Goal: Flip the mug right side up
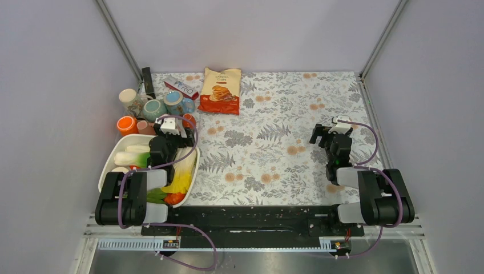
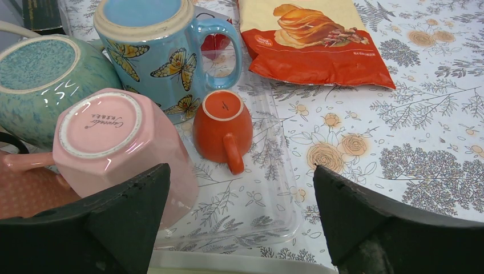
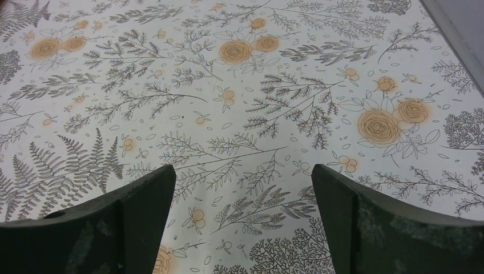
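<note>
Several mugs stand upside down, bases up, at the table's far left. In the left wrist view they are a pink mug (image 2: 108, 142), a small orange mug (image 2: 222, 128), a blue butterfly mug (image 2: 154, 51) and a teal mug (image 2: 40, 74). My left gripper (image 2: 241, 171) is open just short of the small orange mug, whose handle points toward me; the pink mug sits by the left finger. From above, the left gripper (image 1: 171, 127) hovers beside the small orange mug (image 1: 189, 121). My right gripper (image 1: 331, 134) is open over bare cloth (image 3: 243, 168) and holds nothing.
A clear plastic tray (image 2: 274, 194) lies under the small orange mug. An orange chips bag (image 1: 221, 91) lies at the back, with a toothpaste box (image 1: 181, 87) beside it. A white tub (image 1: 108, 171) of toy food sits under the left arm.
</note>
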